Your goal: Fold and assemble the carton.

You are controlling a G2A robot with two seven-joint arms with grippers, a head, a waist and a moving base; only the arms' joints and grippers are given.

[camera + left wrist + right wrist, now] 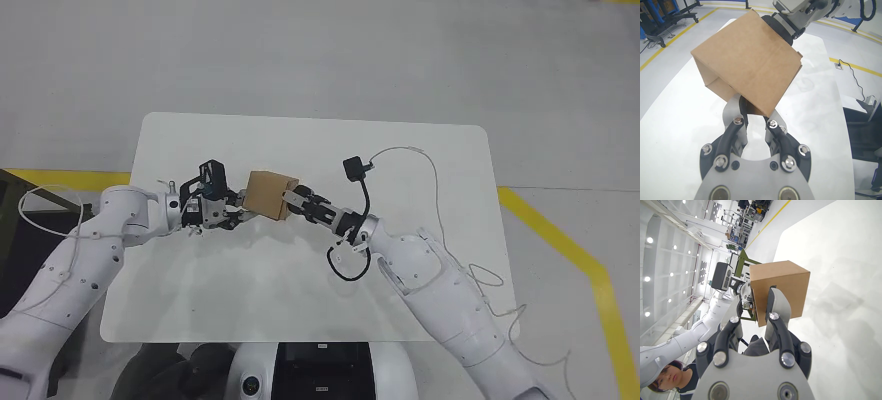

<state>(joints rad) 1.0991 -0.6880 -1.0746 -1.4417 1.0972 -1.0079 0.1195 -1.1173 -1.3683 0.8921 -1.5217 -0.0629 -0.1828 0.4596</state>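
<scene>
You've got the carton (270, 193) up off the table (300, 300), a bit toward 11 o'clock from centre in top view, tilted, sides squared up. R gripper (755, 296) comes in at its 4 o'clock and is part open, not clamped on a wall: one finger (776, 302) flat on the outer face, the other behind the edge. L gripper (755, 113) meets it at 8 o'clock, at the open end. Its jaws are part shut, but the carton hides their tips, so can't tell if they're pinching it.
</scene>
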